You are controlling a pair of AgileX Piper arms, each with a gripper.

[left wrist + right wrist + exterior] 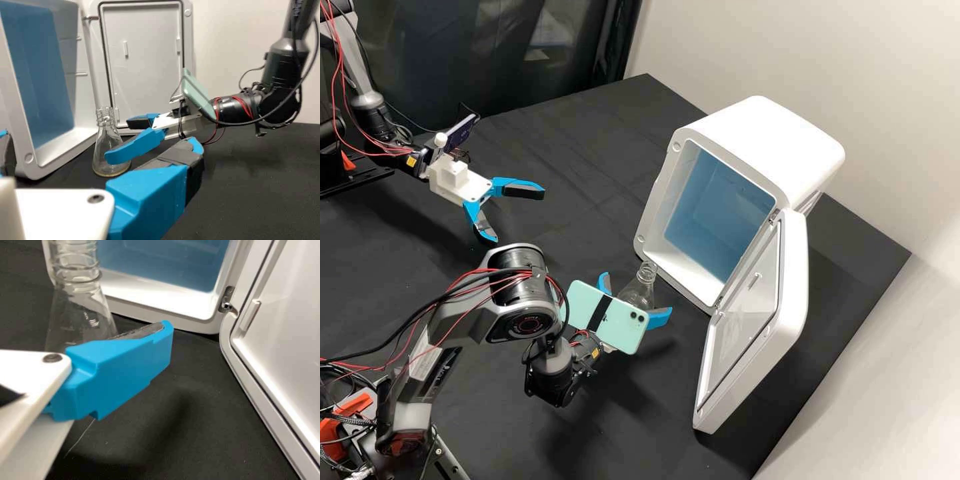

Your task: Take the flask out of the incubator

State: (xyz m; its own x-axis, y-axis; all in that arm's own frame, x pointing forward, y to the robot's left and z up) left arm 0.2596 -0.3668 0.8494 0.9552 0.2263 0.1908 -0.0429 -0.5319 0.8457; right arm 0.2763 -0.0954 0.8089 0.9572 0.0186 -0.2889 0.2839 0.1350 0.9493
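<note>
I see the incubator (760,133) standing near the desk's (587,147) far right edge. Its door (753,313) is swung fully open on the hinge side nearest the desk's right edge. The blue chamber (713,213) shows me only its bare walls and floor. The flask (104,135) is out of it, standing upright on the desk just in front of the incubator's lower rim, near it but apart. It is clear glass with an open threaded neck, and I can read the desk straight through its body. I cannot tell whether anything lies at its bottom.

My right tool (636,297) is spread open with one blue finger on each side of the flask's body. From the right wrist view the near finger sits just beside the glass, but I cannot tell whether it touches. The open door stands a little apart from that tool's outer finger.

My left tool (515,215) hangs above the desk with its fingers parted and nothing between them. It is well apart from the flask and the incubator, with black desk lying between.
</note>
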